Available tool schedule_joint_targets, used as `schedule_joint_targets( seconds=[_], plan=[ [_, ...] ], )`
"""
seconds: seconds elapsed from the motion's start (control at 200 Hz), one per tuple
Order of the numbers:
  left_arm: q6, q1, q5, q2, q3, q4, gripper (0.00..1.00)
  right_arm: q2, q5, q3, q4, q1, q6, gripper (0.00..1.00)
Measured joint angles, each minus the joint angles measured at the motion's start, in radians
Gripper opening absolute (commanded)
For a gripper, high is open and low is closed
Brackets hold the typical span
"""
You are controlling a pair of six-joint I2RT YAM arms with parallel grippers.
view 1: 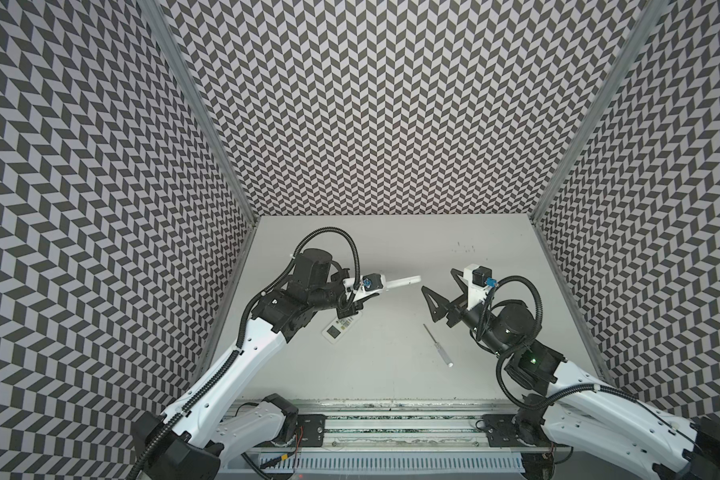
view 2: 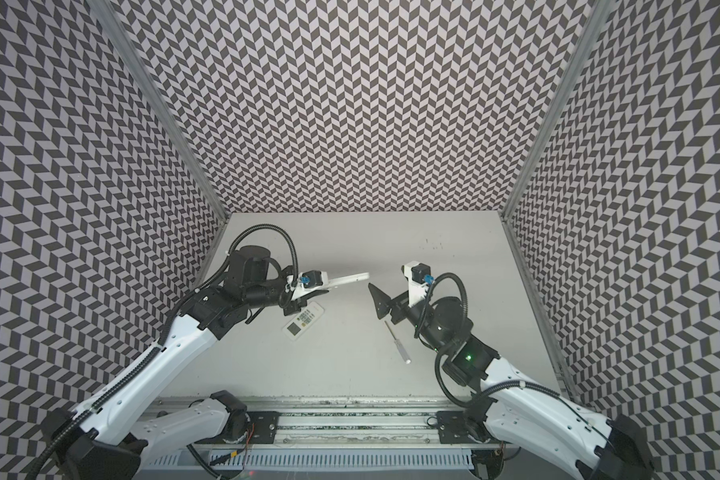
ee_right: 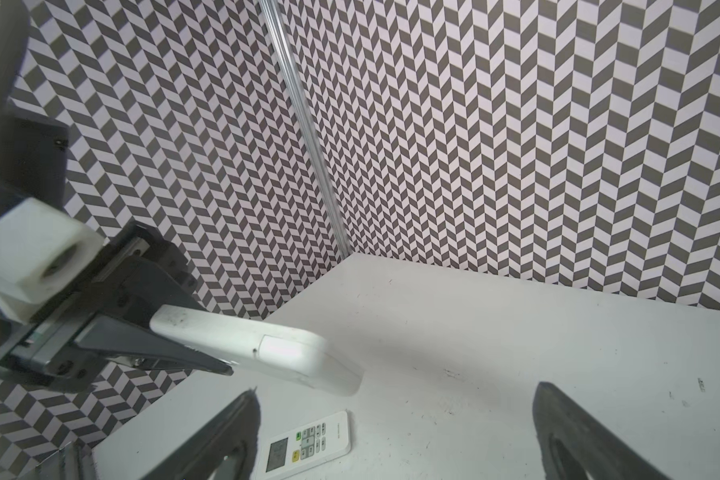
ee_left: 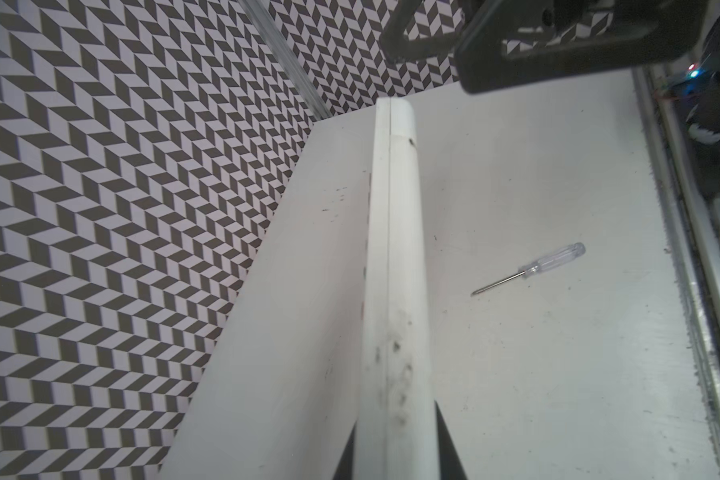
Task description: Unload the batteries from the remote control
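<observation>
left gripper (view 1: 381, 287) clamped on slim white plastic remote (view 1: 406, 281); long axis points at right gripper (view 1: 437, 279), jaws wide apart, near free end.

You see walls (view 1: 391, 104) in a dark grey-and-white chevron pattern, a white table (view 1: 391, 374), a plain remote (ee_right: 267, 345) all white, a buttoned remote (ee_right: 304, 446) white with green and yellow keys, and a clear-handled screwdriver (view 1: 438, 345).

Smudged white plastic remote (ee_left: 395, 249), clear-handled metal-shaft screwdriver (ee_left: 533, 269), scuffed matt white tabletop (ee_left: 558, 374)
</observation>
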Motion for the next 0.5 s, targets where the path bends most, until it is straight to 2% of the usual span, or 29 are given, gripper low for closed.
schedule_joint_targets(
  seconds=[0.16,0.25,0.356,0.501],
  plan=[
    [-0.095,0.187,0.188,0.215,0.15,-0.106,0.0,0.035,-0.065,0.014,-0.019,-0.006,0.0,1.0],
    [-0.134,0.26,0.255,0.339,0.239,-0.197,0.0,0.035,-0.095,0.014,-0.021,-0.013,-0.003,0.99],
    [-0.179,0.277,0.301,0.452,0.305,-0.284,0.0,0.056,-0.137,0.015,-0.021,-0.032,-0.023,1.0],
    [-0.264,0.257,0.319,0.543,0.281,-0.352,0.0,0.144,-0.243,0.016,-0.021,-0.116,-0.014,0.96]
  ],
)
